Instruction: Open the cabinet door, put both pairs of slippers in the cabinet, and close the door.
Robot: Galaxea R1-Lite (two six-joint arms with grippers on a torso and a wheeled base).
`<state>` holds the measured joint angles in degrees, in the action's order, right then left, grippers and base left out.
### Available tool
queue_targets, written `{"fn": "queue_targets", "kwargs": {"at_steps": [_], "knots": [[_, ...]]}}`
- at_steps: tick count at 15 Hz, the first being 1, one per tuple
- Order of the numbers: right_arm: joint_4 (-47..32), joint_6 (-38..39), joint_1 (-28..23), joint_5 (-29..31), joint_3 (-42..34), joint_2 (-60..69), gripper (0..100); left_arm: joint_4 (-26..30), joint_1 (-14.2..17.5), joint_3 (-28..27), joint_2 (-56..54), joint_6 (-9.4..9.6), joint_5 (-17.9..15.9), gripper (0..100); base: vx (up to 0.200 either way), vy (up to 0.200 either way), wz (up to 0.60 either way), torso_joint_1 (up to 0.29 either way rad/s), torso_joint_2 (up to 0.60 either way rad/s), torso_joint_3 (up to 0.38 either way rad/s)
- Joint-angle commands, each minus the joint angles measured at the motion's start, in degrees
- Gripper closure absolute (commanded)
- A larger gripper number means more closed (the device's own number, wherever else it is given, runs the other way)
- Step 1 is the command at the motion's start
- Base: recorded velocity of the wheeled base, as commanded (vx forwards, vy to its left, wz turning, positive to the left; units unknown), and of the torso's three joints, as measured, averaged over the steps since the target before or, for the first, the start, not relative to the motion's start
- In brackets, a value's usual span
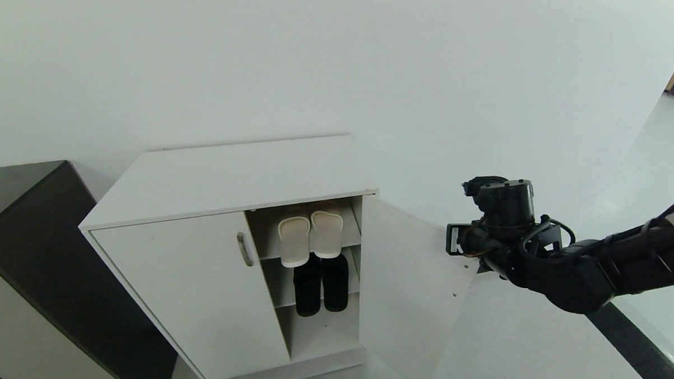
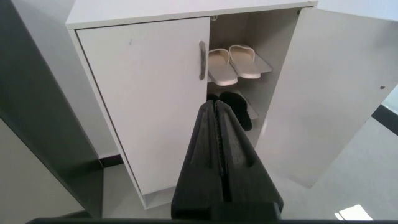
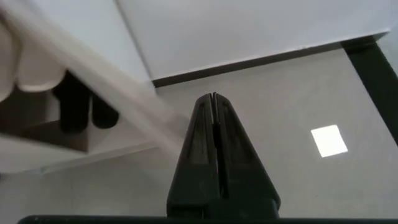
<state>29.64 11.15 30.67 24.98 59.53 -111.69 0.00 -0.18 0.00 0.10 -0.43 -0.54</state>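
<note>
– White door [image 1: 406, 281] on your right stands wide open, and both pairs are in the cabinet [image 1: 231, 174]. The white slippers [image 1: 310, 236] lie on the upper shelf, the black slippers [image 1: 322, 287] on the shelf below. Closing looks like all you have left.

– And my claws?

– Both are clenched on nothing. Your right claw [image 3: 213, 102] sits beside the door's free edge, level with the upper shelf. Your left claw [image 2: 216, 106] hangs in front of the cabinet, facing the shut left door [image 1: 187, 296].

– How do I close it cleanly?

– Keep the right claw clenched and press on the door's outer face, close to the free edge and away from the hinge. Follow the door's arc rather than shoving straight. Both pairs seem to overhang their shelves, so slow down near the end. If the door stops short, you'll want to nudge the slippers deeper, not force it. Hold your left claw back from the opening so the door doesn't catch it.

– What can't you see?

– I can't tell whether the right claw touches the door or sits just off it. The door's outer face is turned away and its hinges are out of sight. The floor of the bottom compartment is partly cut off. Everything behind the left door is hidden.
</note>
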Motion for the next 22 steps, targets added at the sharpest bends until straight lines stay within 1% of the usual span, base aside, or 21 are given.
{"fn": "queue_targets", "kwargs": {"at_steps": [1, 4, 8, 12, 16, 22], "knots": [[0.2, 0.0, 4.0, 0.1, -2.6, 5.1, 100, 0.0, 0.0, 0.0, 0.0, -0.01, 0.0, 100, 0.0, 0.0, 0.0, 0.0, 0.0, 0.0], [0.2, -0.1, 5.3, 0.3, -3.4, 6.7, 100, 0.0, 0.0, 0.0, 0.0, -0.01, 0.0, 100, 0.0, 0.0, 0.0, 0.0, 0.0, 0.0], [0.4, -0.8, 2.0, 0.1, -2.8, 2.8, 100, 0.0, 0.0, 0.0, 0.0, -0.01, 0.0, 100, 0.0, 0.0, 0.0, 0.0, 0.0, 0.0], [2.7, -0.7, 0.4, 0.1, -1.4, 1.2, 100, 0.0, 0.0, 0.0, 0.0, -0.1, 0.0, 100, -0.2, 0.0, 0.0, 0.006, 0.0, 0.004], [3.2, -0.4, 0.3, -0.1, -1.1, 0.4, 100, 0.0, 0.0, 0.0, 0.0, -0.1, 0.0, 100, 0.0, 0.0, 0.0, 0.0, 0.0, 0.0], [6.3, -0.2, 0.5, -0.2, -0.4, -4.9, 100, 0.0, 0.0, 0.0, 0.0, -0.1, 0.0, 100, 0.0, 0.0, 0.0, 0.0, 0.0, 0.0]]}}
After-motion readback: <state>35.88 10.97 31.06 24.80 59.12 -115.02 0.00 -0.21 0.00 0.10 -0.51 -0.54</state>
